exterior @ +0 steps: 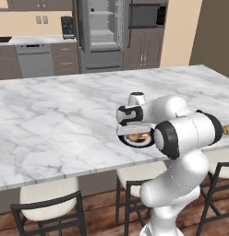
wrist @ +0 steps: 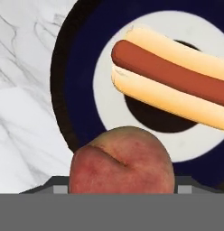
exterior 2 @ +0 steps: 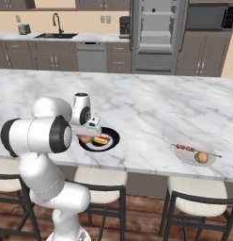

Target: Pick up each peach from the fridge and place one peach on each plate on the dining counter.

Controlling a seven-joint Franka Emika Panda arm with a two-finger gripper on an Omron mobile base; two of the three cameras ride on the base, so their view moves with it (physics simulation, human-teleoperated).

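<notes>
Over the near edge of the bench (exterior: 51, 124), the claw (exterior 2: 87, 137) hangs low above the dark plate (wrist: 77, 67), which stands close to the edge, above the stools. From the hand view a peach (wrist: 121, 160) sits right at the bottom, between the places where the finger tips should be, and it hides them; so it seems that the claw is closed around this peach, but the pads themselves cannot be seen. A hot dog (wrist: 172, 83) already lies on the plate, across its white middle. In the right base view the peach shows as a small orange spot on the left side of the plate, just beside the hot dog. A second, pale plate (exterior 2: 196, 154) stands well apart to the right on the same bench, and it carries a skewer (exterior 2: 186, 148) and a round fruit (exterior 2: 201, 157) that looks like the other peach, though it is too small to be sure. The fridge (exterior 2: 156, 35) stands open far behind. The step in hand is probably the placing of the peach on the dark plate. The next move calls for a small lowering until the fruit rests on the free dark ring, not on the bun, and then a gentle opening, because a round fruit can roll off a shallow dish.
</notes>
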